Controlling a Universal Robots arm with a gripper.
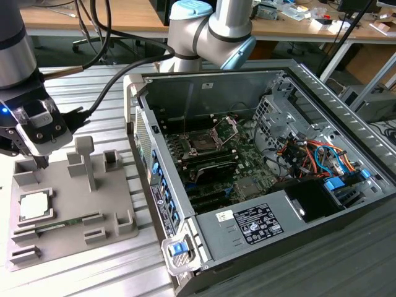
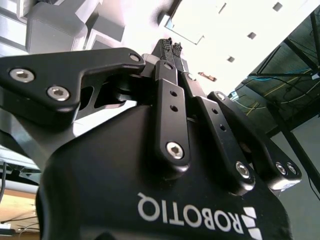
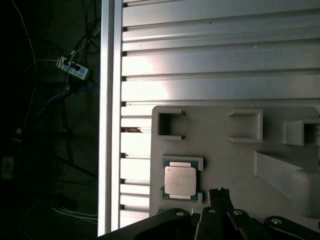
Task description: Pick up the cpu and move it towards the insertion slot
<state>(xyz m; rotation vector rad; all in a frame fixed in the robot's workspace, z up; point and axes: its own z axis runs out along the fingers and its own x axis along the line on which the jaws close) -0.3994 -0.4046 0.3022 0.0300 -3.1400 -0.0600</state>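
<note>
Tool (image 1: 42, 163) hangs over gray holder plate (image 1: 65, 189), tips pinched together w/ nothing btwn them (clearest in second wrist view). Cpu (image 3: 180, 181) lies in a corner pocket of the plate, just beside the tool tips, untouched. Insertion slot (image 1: 203, 143) is well apart from the plate, inside open pc case (image 1: 346, 105) on the worktop (image 1: 105, 272).

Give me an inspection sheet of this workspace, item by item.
Surface: ribbed aluminium table carrying a grey fixture plate and an open computer case.
Job's things: cpu seated in a fixture pocket; insertion slot on the motherboard, retention plate apparently raised.
Clutter: memory stick lying in the fixture.
Grippers: gripper shut, empty, above the fixture beside the cpu, not touching it.
Cables: black cable to the arm; coloured wires inside the case.
Surroundings: cluttered desks behind.
</note>
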